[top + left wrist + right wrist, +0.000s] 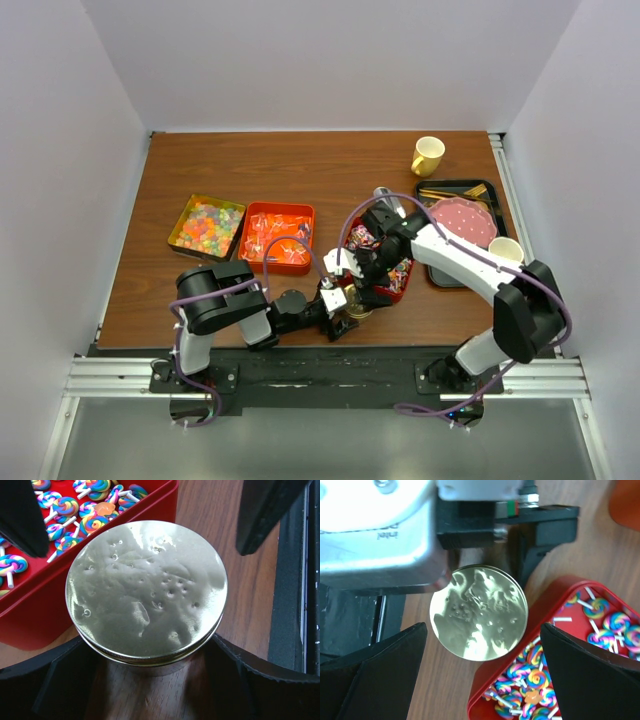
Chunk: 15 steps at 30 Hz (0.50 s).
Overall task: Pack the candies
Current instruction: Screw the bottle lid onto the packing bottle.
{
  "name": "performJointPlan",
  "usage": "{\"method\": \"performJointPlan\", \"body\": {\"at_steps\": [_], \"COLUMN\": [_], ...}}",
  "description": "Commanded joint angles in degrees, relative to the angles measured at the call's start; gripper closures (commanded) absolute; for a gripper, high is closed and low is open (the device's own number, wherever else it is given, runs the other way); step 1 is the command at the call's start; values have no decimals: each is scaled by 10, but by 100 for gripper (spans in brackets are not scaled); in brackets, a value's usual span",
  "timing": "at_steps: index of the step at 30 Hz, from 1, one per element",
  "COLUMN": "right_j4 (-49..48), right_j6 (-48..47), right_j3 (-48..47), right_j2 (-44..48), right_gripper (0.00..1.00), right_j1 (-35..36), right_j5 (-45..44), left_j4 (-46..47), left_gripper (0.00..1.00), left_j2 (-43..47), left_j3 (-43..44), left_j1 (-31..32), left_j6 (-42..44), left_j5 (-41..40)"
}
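A jar with a round gold lid [147, 587] stands on the table beside a red tray [35, 615] of swirled lollipop candies [65, 507]. My left gripper [150, 647] is shut on the jar, one finger on each side below the lid. My right gripper [484, 630] is open and hovers above the lid [478, 612] and the tray's corner [495, 685]. One orange gummy [532, 697] lies on the lollipops. In the top view a yellow tray of multicoloured sweets [205, 228] and an orange tray of wrapped candies [277, 235] sit to the left.
A black tray [440, 272] with a pink dotted plate [463, 220] and gold cutlery [450, 192] stands at the right. A yellow mug [427, 155] is behind it and a pale cup [505, 250] at its near edge. The table's near edge runs just below the jar.
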State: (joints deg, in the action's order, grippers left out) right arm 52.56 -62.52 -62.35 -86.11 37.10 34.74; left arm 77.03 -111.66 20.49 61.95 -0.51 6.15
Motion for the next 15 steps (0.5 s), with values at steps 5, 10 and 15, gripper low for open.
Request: {"method": "performJointPlan", "body": {"at_steps": [5,10,15], "right_j4": [89,89,60], "right_j6": [-91,-88,-68], "right_j3": [-43,-33,-9], "right_j2": [-48,-60,-42], "right_gripper": [1,1,1], "right_j1": [0,-3,-7], "right_j5": [42,30,19], "left_j4": [-123,-126,-128], "left_gripper": [100,100,100], "left_j2": [-25,-28,-30], "left_j3": [-17,-14,-13], "left_j1": [-5,-5,-5], "left_j6": [28,25,23], "left_j5": [-60,-60,-60]}}
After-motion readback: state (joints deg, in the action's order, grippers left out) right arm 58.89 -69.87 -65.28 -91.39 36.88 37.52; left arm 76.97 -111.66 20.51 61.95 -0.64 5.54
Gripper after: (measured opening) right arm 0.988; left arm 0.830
